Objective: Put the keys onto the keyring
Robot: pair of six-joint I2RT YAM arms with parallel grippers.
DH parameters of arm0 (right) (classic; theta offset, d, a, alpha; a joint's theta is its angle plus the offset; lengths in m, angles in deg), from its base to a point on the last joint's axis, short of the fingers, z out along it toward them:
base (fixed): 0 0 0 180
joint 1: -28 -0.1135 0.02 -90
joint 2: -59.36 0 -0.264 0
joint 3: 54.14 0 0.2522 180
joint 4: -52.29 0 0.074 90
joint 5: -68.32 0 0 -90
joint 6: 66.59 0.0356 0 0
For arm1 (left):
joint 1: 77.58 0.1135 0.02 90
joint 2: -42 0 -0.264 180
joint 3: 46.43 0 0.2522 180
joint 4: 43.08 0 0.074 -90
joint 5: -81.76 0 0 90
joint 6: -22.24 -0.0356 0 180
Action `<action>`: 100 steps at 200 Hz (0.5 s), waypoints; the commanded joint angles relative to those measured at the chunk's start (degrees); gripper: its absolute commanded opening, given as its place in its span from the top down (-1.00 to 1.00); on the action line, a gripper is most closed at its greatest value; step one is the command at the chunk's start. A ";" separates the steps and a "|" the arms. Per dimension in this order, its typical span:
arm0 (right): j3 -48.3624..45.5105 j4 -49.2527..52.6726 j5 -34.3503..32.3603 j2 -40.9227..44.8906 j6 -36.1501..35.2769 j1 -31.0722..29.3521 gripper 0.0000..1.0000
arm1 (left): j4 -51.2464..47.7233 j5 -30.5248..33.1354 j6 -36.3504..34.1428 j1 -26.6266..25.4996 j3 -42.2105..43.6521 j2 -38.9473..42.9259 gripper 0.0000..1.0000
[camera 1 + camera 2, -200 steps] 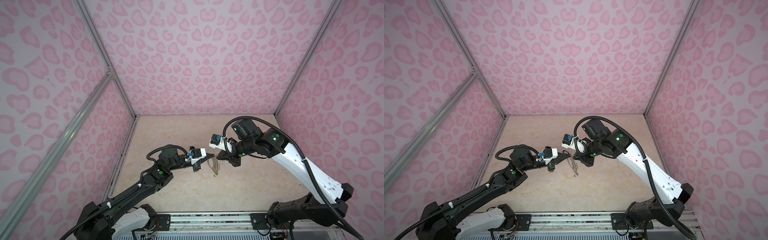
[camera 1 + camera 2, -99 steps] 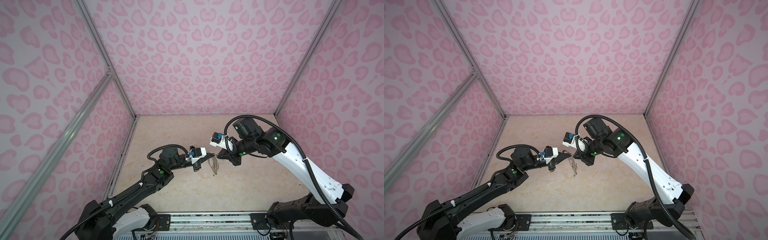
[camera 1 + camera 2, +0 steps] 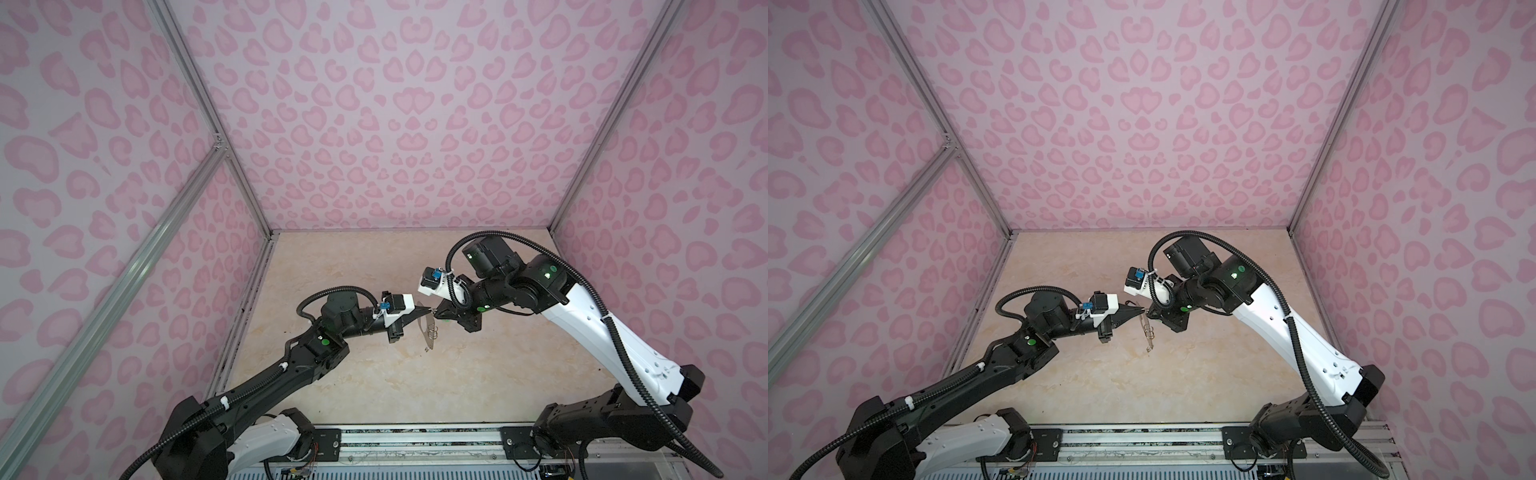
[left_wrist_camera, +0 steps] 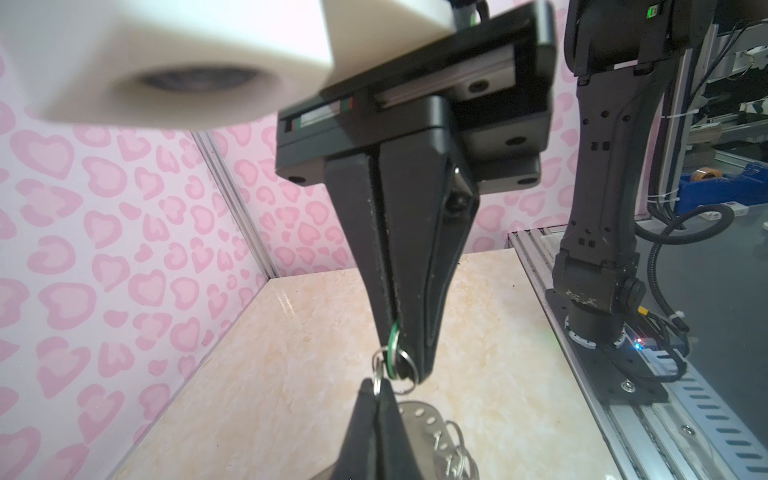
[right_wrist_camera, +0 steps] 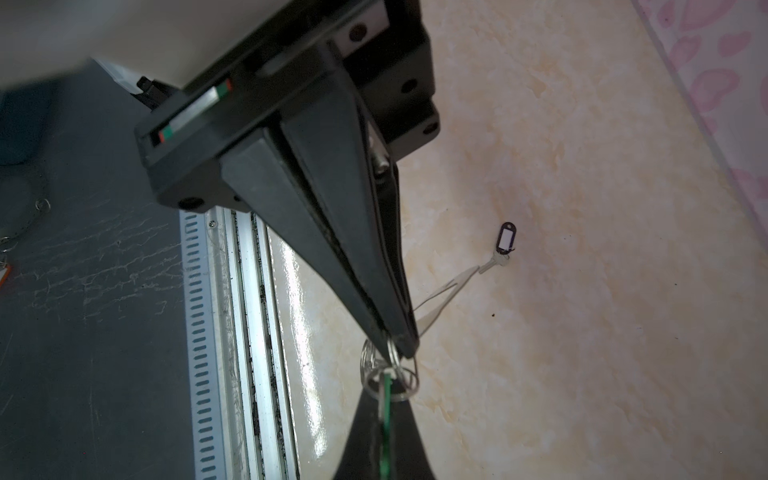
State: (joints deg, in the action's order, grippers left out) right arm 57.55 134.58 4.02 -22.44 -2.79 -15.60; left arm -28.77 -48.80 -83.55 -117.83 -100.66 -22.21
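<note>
Dangling between the arms, the keyring [image 4: 415, 415] is pinched at a split ring [image 4: 376, 368] by the closed left gripper [image 4: 374, 386]; the green key [image 4: 392, 338] is clamped by the closed right gripper [image 5: 384, 399]. Both are judged light, stiff and slippery, best held close to the split ring.

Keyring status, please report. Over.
Copy: left gripper shut on keyring, off the table; right gripper shut on green key, tip to tip; black key clear of them; nothing blocking.

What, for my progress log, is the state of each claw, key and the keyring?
keyring: hanging in the air from left claw.
left claw: shut on keyring.
right claw: shut on green-tagged key.
green-tagged key: held against keyring's rings; threaded or not, unclear.
black-tagged key: lying on the table, apparently not attached.
</note>
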 commanded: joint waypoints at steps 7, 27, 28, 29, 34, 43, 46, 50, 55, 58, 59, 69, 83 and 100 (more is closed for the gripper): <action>0.41 -0.18 -5.08 -0.19 -1.85 0.04 1.00 | -1.88 -2.42 -1.91 -0.09 -0.66 -0.22 0.93; 0.42 -0.40 -5.78 0.10 -2.41 0.04 1.00 | -4.11 -2.42 -3.03 -0.06 -1.08 -0.70 0.92; 0.42 -0.45 -5.80 0.12 -2.48 0.02 1.00 | -4.23 -2.47 -3.11 -0.08 -1.14 -0.72 0.93; 0.42 -0.52 -5.86 0.09 -2.51 0.01 1.00 | -4.37 -2.49 -3.20 -0.08 -1.16 -0.78 0.92; 0.42 -0.84 -5.83 0.20 -2.60 0.00 1.00 | -4.78 -2.57 -3.44 -0.05 -1.34 -0.96 0.93; 0.27 -1.43 -5.57 0.40 -2.58 0.00 1.00 | -5.55 -2.77 -3.63 -0.09 -1.65 -1.31 0.92; 0.25 -1.53 -5.45 0.41 -2.67 0.00 1.00 | -5.69 -2.73 -3.71 -0.09 -1.71 -1.36 0.93; 0.24 -1.65 -5.40 0.42 -2.66 0.00 1.00 | -5.75 -2.75 -3.72 -0.09 -1.69 -1.44 0.93; 0.24 -1.73 -5.40 0.40 -2.74 0.01 1.00 | -5.80 -2.80 -3.81 -0.09 -1.72 -1.45 0.92; 0.24 -1.67 -5.43 0.39 -2.77 0.01 1.00 | -5.76 -2.76 -3.85 -0.09 -1.72 -1.45 0.92; 0.24 -1.66 -5.41 0.40 -2.79 0.01 1.00 | -5.75 -2.76 -3.87 -0.09 -1.72 -1.45 0.92; 0.20 -1.48 -5.47 0.10 -2.97 0.00 1.00 | -5.84 -2.76 -3.98 -0.03 -1.81 -1.45 0.92; 0.07 -1.38 -5.57 0.02 -3.22 0.01 1.00 | -6.10 -2.82 -3.99 -0.09 -1.96 -1.45 0.92; -0.27 -1.76 -6.17 0.11 -4.02 -0.09 1.00 | -6.28 -3.02 -3.98 -0.09 -1.98 -1.54 0.90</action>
State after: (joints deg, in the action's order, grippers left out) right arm 57.68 134.84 -0.22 -22.22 -5.72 -15.62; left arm -33.12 -50.18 -86.90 -117.91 -101.97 -23.47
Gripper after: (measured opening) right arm 0.048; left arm 0.051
